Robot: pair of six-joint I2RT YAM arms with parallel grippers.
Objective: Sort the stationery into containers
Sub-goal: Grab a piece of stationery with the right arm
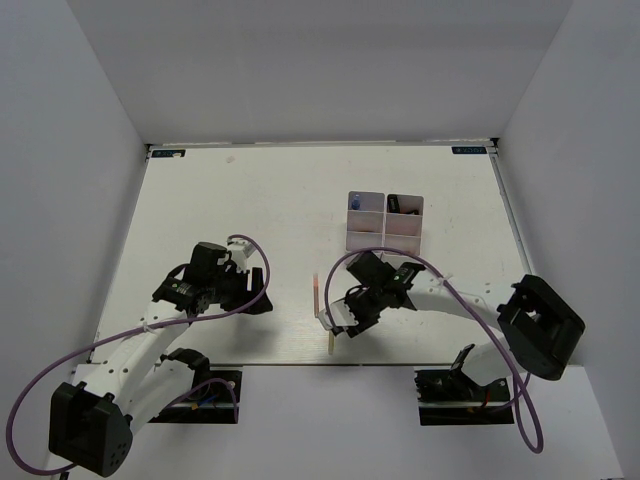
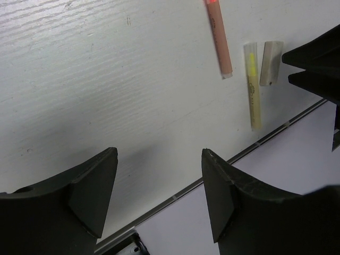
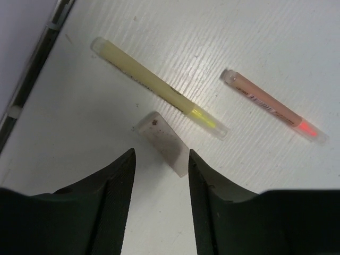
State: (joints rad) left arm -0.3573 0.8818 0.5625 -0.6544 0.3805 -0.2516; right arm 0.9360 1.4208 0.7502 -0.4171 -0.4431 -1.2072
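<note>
Well, from the top camera I see my right claw (image 1: 342, 322) low over the near part of the bench (image 1: 230, 210). A pink stick (image 1: 316, 295) lies just to its left, and a yellow stick (image 1: 329, 343) lies by the near edge. The white bins (image 1: 385, 232) sit farther back, behind that arm, with a few small things already inside. My left claw (image 1: 262, 300) is off to the left, well apart from the sticks. So the right arm is the nearer one.

From the left wrist camera, the left claw (image 2: 158, 170) is wide apart and holds nothing. The pink stick (image 2: 219, 40), the yellow stick (image 2: 253, 87) and a tan eraser (image 2: 271, 62) all lie far ahead of it, up and to the right. The black tip of the other claw pokes in just beside the eraser.

From the right wrist camera, the right claw (image 3: 161, 159) is spread apart and grips nothing yet. The tan eraser (image 3: 162, 142) lies flat just in front of the gap, with its near end right by one finger (image 3: 204, 186). Its long side runs on a slant across the gap, not straight along it. I think I should turn the wrist a little to square up, then drop and close. The yellow stick (image 3: 159, 87) lies just beyond the eraser, so I could bump it.
</note>
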